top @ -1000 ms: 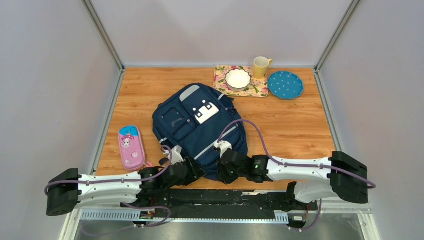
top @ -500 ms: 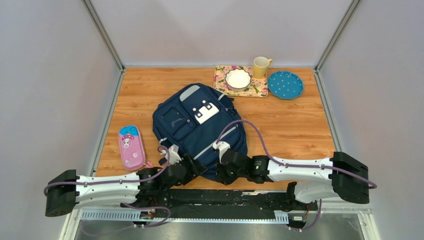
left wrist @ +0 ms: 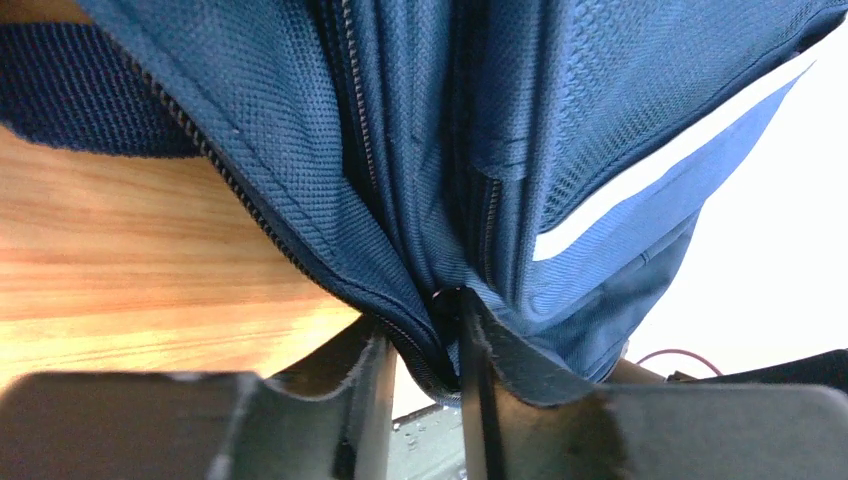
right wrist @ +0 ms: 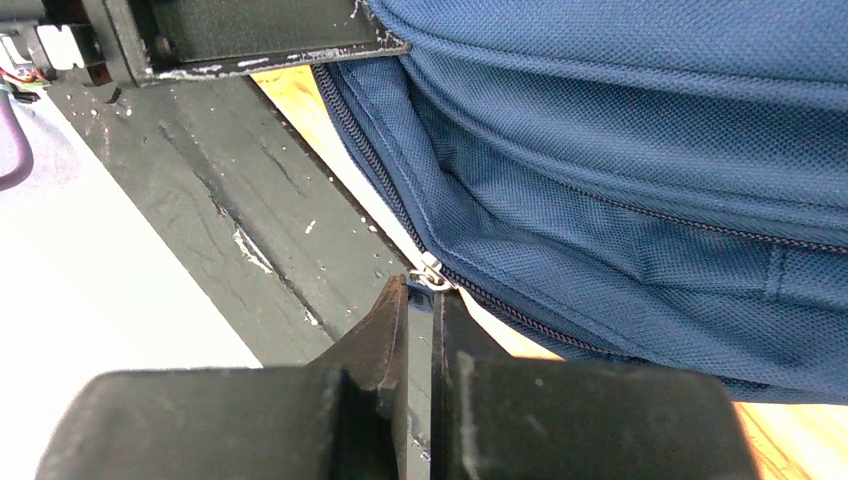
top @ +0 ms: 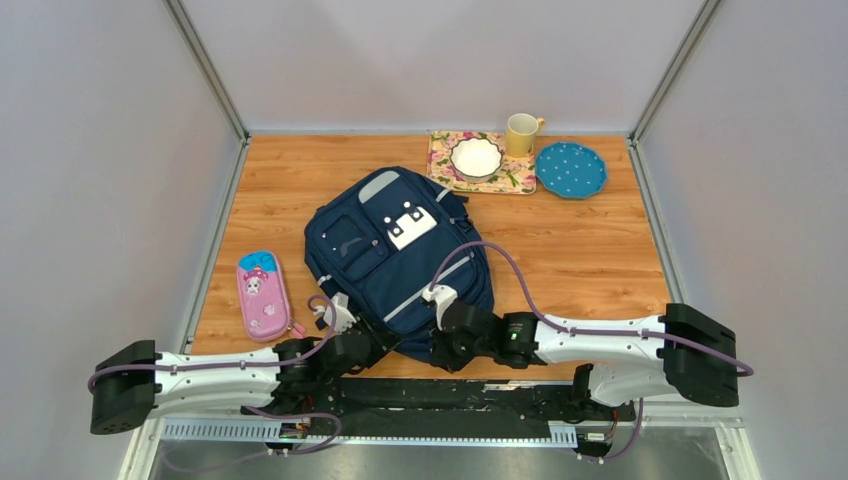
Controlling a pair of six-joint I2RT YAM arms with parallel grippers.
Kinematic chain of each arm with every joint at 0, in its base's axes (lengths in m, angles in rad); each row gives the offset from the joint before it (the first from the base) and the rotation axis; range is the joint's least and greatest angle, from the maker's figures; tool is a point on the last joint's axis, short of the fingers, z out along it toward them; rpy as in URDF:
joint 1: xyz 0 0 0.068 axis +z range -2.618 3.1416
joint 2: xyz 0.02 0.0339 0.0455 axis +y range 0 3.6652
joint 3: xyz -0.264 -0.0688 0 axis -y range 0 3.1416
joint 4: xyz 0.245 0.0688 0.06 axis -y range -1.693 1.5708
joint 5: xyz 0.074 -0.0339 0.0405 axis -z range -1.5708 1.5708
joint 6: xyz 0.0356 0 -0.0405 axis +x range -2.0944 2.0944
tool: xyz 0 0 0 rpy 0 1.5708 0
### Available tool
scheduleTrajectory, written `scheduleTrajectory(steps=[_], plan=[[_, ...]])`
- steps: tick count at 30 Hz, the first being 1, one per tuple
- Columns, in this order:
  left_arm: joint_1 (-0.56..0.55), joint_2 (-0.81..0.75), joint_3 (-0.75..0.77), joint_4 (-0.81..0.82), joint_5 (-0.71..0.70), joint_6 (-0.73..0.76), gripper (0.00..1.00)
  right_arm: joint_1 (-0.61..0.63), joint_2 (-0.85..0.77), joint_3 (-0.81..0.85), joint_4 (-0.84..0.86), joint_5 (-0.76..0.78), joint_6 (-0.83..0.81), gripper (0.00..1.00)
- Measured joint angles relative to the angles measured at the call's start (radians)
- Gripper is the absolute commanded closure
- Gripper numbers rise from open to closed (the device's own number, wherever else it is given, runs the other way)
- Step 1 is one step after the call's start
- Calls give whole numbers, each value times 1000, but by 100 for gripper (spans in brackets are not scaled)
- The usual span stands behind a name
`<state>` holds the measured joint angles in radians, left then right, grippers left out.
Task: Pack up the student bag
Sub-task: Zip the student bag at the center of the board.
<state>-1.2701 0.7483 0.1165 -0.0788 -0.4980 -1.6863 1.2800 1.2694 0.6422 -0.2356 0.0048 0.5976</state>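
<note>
The left jaws were clamped on a fold of the navy backpack (left wrist: pixel 600 120), pinching the fabric beside a zip line at its near end, with the wooden worktop (left wrist: pixel 120 260) showing beneath. The right jaws were pressed together, their tips nipping the small metal zip pull (right wrist: pixel 430 272) on the backpack's lower seam, just above the dark base plate (right wrist: pixel 230 220) along the worktop's near edge. The left arm (top: pixel 200 372) and the right arm (top: pixel 600 340) lay low along that edge, each reaching in from its own side. The backpack lay front-up in the middle of the worktop, its near end at the near edge. A pink pencil case (top: pixel 263 295) lay near the left edge, apart from it. At the far edge sat a flowered mat (top: pixel 515 178) carrying a white bowl (top: pixel 476 157), with a yellow mug (top: pixel 522 133) and a blue dotted plate (top: pixel 570 170) towards the far right corner.
</note>
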Motion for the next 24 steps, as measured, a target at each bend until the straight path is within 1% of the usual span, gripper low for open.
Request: scheduleTrajectory(steps=[1, 3, 4, 7, 10, 13, 17, 19, 21, 22, 24], plan=[[0, 2, 1, 0, -2, -3, 85, 2, 0, 0, 1, -1, -1, 100], [1, 4, 3, -2, -5, -2, 94, 3, 0, 0, 5, -1, -3, 100], [1, 3, 6, -9, -6, 0, 100, 3, 0, 0, 8, 0, -3, 100], [10, -11, 20, -47, -6, 8, 100, 5, 1, 0, 7, 16, -4, 100], [57, -55, 54, -150, 32, 42, 100, 10, 3, 2, -7, 55, -3, 100], [116, -151, 66, -272, 65, 83, 100, 13, 3, 1, -12, 77, 1, 100], [204, -349, 67, -433, 103, 172, 100, 13, -13, -20, -5, 101, 11, 100], [252, -404, 70, -492, 131, 219, 100, 13, -28, -39, 3, 112, 15, 100], [300, -415, 80, -541, 169, 271, 100, 13, -39, -50, 8, 118, 16, 100], [314, -409, 91, -560, 183, 293, 97, 13, -45, -53, 9, 121, 15, 100], [327, -380, 120, -585, 204, 335, 83, 13, -56, -55, 9, 125, 14, 100]])
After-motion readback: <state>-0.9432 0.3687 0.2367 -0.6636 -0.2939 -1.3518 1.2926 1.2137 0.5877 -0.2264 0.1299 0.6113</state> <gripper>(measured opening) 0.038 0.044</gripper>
